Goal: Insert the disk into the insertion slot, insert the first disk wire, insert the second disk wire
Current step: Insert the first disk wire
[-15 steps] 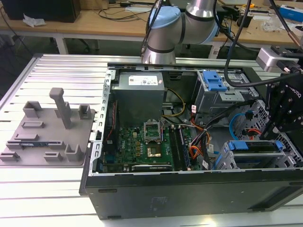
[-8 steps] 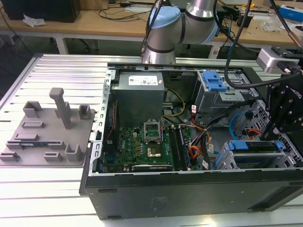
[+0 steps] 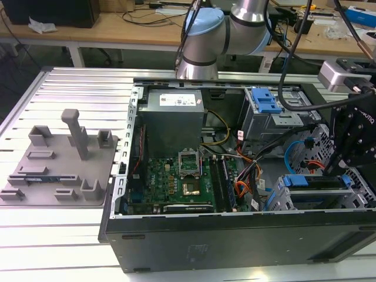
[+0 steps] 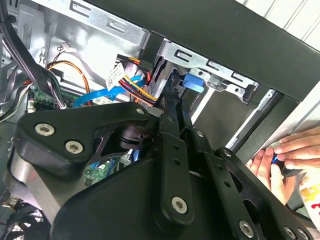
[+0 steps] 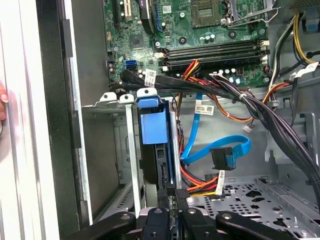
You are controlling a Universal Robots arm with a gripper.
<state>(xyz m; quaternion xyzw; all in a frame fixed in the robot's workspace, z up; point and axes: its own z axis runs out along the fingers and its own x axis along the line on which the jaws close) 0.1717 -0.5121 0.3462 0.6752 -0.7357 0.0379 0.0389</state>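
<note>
The disk [image 5: 151, 130] in its bright blue carrier sits on edge inside the insertion slot [image 5: 131, 165], a grey perforated cage at the case's front on the exterior view's right [image 3: 294, 202]. My gripper [image 5: 171, 196] hangs at the disk's near end [image 3: 320, 183]. It appears shut on the black plug of the first disk wire [image 5: 200, 189], the red, orange and yellow bundle. In the second wrist view the fingers [image 4: 172, 117] reach down beside the blue carrier [image 4: 192, 82]. The second disk wire [image 5: 222, 157], light blue with a dark plug, lies loose beside the cage.
A taller grey bay with a blue latch [image 3: 267, 106] stands behind the cage. Thick black cables [image 5: 260, 110] cross over the motherboard [image 3: 176, 176]. A person's hand [image 4: 285, 155] rests outside the case wall. A grey fixture plate [image 3: 59, 158] lies at the exterior view's left.
</note>
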